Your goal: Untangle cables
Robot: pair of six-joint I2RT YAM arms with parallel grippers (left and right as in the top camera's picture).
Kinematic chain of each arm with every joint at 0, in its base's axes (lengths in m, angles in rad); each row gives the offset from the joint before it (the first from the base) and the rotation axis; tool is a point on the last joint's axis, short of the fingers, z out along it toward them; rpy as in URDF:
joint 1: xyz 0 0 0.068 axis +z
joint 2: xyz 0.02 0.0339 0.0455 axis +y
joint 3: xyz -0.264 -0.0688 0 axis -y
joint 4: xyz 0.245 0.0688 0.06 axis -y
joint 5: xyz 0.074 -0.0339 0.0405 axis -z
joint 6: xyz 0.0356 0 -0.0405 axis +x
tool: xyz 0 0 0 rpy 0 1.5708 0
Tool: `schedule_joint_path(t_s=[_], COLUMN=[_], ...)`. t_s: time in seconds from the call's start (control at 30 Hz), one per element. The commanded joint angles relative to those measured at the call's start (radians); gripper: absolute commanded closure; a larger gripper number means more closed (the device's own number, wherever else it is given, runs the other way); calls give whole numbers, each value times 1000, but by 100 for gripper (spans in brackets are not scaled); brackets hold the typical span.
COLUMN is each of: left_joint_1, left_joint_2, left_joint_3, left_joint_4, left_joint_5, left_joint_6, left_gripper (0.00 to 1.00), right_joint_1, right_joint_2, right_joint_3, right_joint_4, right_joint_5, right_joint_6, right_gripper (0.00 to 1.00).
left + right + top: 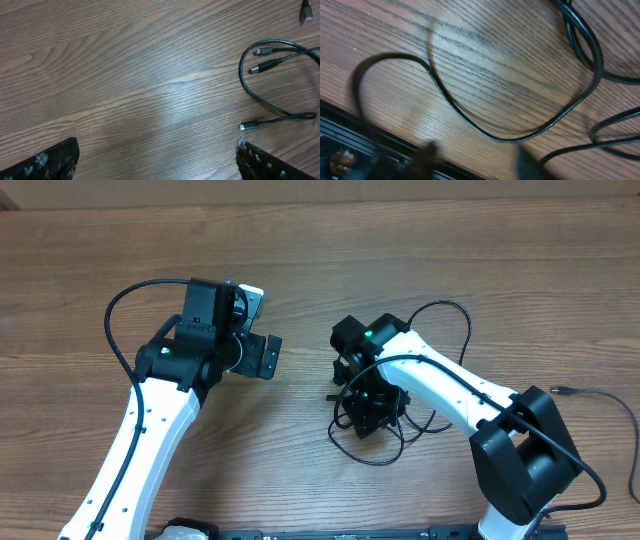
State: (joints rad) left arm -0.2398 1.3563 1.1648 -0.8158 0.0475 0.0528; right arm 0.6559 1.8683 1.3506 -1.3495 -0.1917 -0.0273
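Observation:
Thin black cables lie tangled on the wooden table at centre right, with loops spreading out to the back and front. My right gripper hangs directly over the tangle. In the right wrist view its blurred fingers are apart with nothing between them, and a cable loop lies just beyond them. My left gripper is left of the tangle. It is open and empty over bare wood. A cable loop with metal-tipped plugs lies to its right.
Another thin cable with a plug runs off at the table's right edge. A dark rail lines the table's front edge. Thicker black robot cables arch beside each arm.

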Motion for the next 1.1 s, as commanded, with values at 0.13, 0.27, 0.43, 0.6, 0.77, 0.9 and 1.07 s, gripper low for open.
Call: schedule_joint_path(t_s=[0.13,0.27,0.43,0.6,0.77,0.9,1.07], left_joint_1=[4,4,4,4,4,4,4], left_joint_2=[3,3,3,3,3,3,3], left_joint_3=[9,9,9,9,9,9,9], left_joint_4=[1,1,1,1,1,1,1], left_joint_5=[-3,-3,-3,-3,-3,-3,-3], left_joint_6=[12,12,12,12,12,12,12], left_gripper=[0,0,0,0,1,0,1], right_joint_1=[-57,-97,-119,-128,-128,-128,-149], right_joint_2=[-45,-141,-270,-394,-479,-533,-527], right_joint_3=[16,121,321,632,817,824,822], right_joint_4=[-14,-109,-174,-159,-27,124,245], right_joint_5=[68,68,79,177,389,666,1051], right_joint_6=[126,125,126,126,124,124,124], right_gripper=[96,96,96,96,96,96,96])
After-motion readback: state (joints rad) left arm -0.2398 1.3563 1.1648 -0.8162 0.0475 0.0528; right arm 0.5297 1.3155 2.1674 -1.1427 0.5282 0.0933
